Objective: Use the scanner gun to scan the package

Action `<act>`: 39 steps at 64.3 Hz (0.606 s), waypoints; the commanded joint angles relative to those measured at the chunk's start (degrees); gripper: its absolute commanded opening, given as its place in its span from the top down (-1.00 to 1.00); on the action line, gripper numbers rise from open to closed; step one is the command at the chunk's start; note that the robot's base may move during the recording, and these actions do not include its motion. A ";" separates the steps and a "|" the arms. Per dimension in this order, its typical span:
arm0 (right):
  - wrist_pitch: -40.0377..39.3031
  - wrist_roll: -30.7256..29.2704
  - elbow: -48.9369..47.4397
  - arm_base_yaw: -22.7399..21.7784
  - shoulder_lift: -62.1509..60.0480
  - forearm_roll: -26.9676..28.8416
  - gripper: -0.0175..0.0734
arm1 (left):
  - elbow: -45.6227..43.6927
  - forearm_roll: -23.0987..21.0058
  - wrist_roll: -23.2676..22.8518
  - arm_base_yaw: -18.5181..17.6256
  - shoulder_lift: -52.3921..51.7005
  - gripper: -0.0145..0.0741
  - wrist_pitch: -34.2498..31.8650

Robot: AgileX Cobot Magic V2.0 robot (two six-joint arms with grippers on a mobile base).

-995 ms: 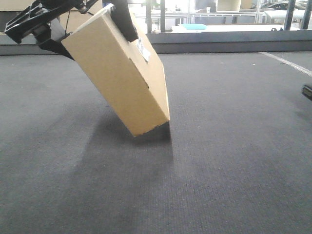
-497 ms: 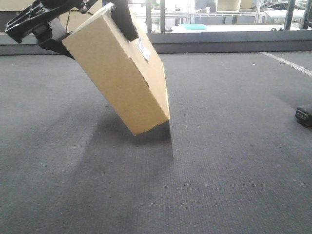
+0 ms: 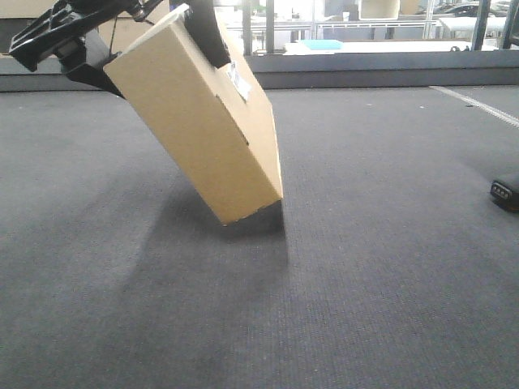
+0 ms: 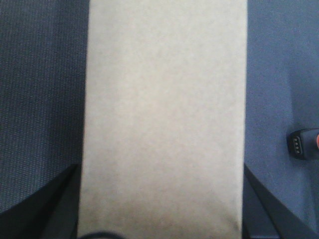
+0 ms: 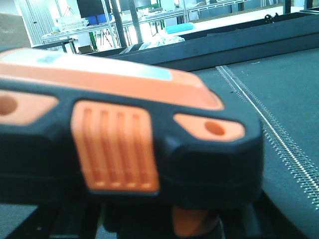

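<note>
Tilting box (image 3: 195, 121): a flat tan carton leans steeply, high end up left, low corner down at the carpet (image 3: 365, 275); I cannot tell whether that corner touches.
Label (image 3: 238, 83): a small white sticker sits on the box's upper narrow face, towards the right.
Left gripper (image 3: 154, 50): clamped on the box's high end, one black finger (image 3: 207, 32) across the near top edge and the other behind the far side.
Left wrist view: the pale broad face of the box (image 4: 164, 114) fills the middle, with dark fingers (image 4: 40, 211) at both lower corners.
Scanner (image 3: 507, 193): a small black body pokes in at the far right, low over the carpet and well apart from the box, its end with pale dots showing.
Scanner close up (image 5: 119, 144): black casing with orange ribbed pad and orange trim fills the right wrist view.
Right gripper: its fingers are closed on the scanner, holding it.
</note>
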 commanded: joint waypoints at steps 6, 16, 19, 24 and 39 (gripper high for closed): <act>-3.10 -0.48 -0.22 -0.35 -0.23 -0.09 0.79 | -0.05 0.09 0.04 -0.43 -0.13 0.92 -1.33; -3.10 -0.48 -0.22 -0.35 -0.23 -0.09 0.15 | -0.05 0.09 0.04 -0.43 -0.13 0.92 -1.33; -3.10 -0.48 -0.12 -0.35 -0.23 -0.09 0.09 | -0.05 0.09 0.04 -0.43 -0.13 0.92 -1.33; -3.10 -0.48 0.22 -0.35 -0.33 -0.09 0.09 | -0.05 0.09 0.04 -0.43 -0.13 0.92 -1.33; -3.10 -0.48 3.66 -0.35 -0.82 -0.09 0.02 | -0.05 0.09 0.04 -0.43 -0.13 0.92 -1.33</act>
